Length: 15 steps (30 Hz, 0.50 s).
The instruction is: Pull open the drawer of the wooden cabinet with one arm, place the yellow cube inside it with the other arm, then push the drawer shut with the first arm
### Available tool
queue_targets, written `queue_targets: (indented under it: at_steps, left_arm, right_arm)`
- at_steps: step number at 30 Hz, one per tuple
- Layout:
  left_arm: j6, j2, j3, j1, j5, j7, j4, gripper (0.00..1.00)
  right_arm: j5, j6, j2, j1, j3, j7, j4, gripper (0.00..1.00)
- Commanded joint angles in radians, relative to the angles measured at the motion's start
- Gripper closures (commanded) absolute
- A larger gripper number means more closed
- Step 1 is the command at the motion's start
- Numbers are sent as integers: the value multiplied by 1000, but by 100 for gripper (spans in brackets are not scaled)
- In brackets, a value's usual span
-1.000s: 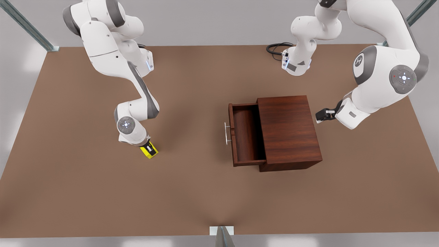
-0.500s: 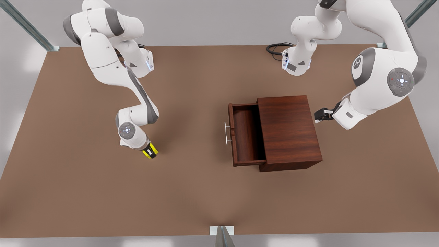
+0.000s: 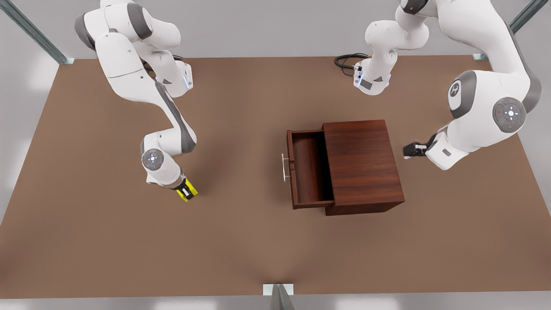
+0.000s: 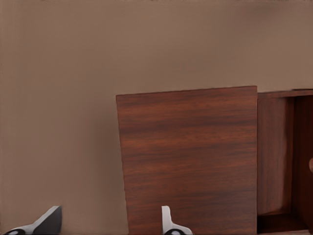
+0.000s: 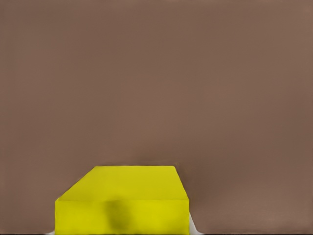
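Yellow cube (image 3: 188, 192) sat pinched in the right gripper (image 3: 186, 190) mid-desk, ready for lifting. Left gripper (image 3: 409, 150), jaws spread, waited behind the wooden cabinet (image 3: 363, 165), the drawer (image 3: 306, 170) already open.

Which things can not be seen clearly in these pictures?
- Right gripper: in the front view its fingers sit around the yellow cube; whether the cube is lifted off the table cannot be told.
- Drawer: its rear part is under the cabinet top.
- Left gripper: the picture's edge cuts off all but the open fingertips.
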State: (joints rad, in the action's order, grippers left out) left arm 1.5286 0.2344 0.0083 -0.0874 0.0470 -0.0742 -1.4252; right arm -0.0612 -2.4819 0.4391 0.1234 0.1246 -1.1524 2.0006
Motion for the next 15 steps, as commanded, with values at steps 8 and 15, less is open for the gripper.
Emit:
queue_targets:
  at_steps: [8,15]
  left_arm:
    - [84,19,-4,15,-29,24,2,0]
    - [82,6,-7,15,-42,28,9,0]
  right_arm:
    - [29,563,-25,48,50,-153,-371,47]
    - [29,741,99,214,52,-561,-694,47]
